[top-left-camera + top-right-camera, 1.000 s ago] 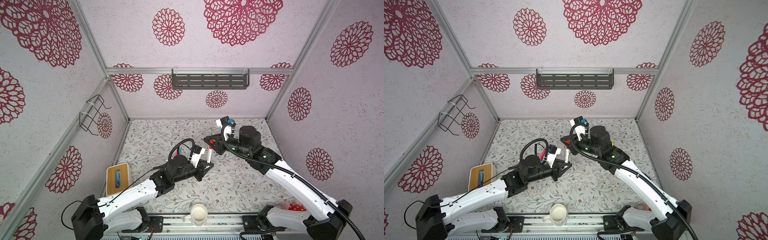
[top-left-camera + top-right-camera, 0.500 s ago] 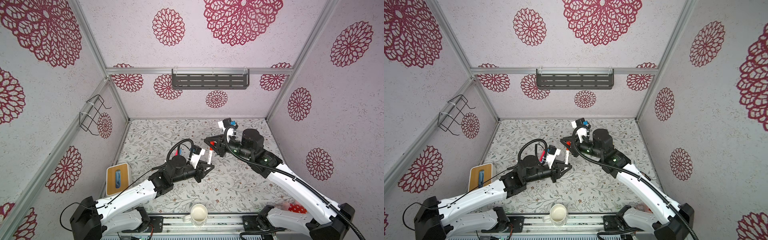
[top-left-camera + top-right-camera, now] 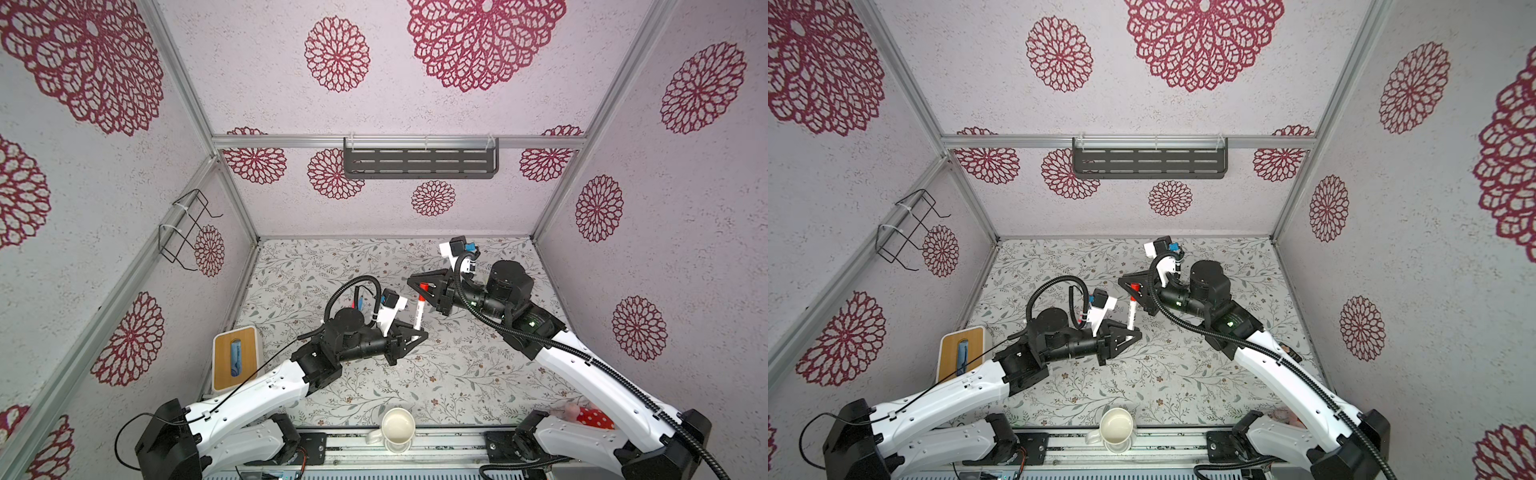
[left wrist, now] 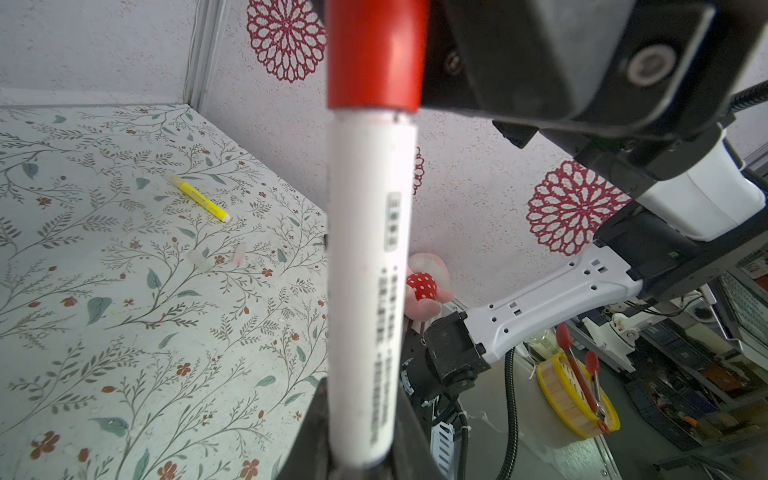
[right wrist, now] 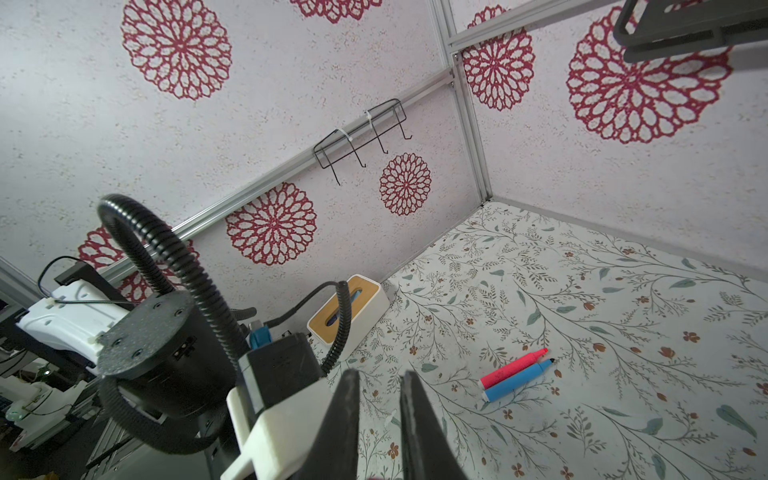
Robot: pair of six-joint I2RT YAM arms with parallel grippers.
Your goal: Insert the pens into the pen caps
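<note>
A white pen (image 3: 418,316) stands nearly upright above the middle of the table, and my left gripper (image 3: 417,332) is shut on its lower end. On the pen's top end sits a red pen cap (image 3: 424,286), flush against the barrel (image 4: 370,270) in the left wrist view. My right gripper (image 3: 420,289) is shut on that cap (image 4: 376,54). A yellow pen (image 4: 197,197) and two clear caps (image 4: 199,259) lie on the table. A pink pen (image 5: 515,365) and a blue pen (image 5: 519,380) lie side by side.
A wood-topped tissue box (image 3: 235,357) stands by the left wall. A cream mug (image 3: 398,428) sits at the front edge, and a red spotted plush toy (image 3: 590,417) lies at the front right. A dark shelf (image 3: 419,164) and a wire rack (image 3: 187,232) hang on the walls.
The right arm's wrist has shifted a little to the right and the left gripper has risen slightly. The grip on the pen is unchanged, and the grip on the cap has tightened slightly.
</note>
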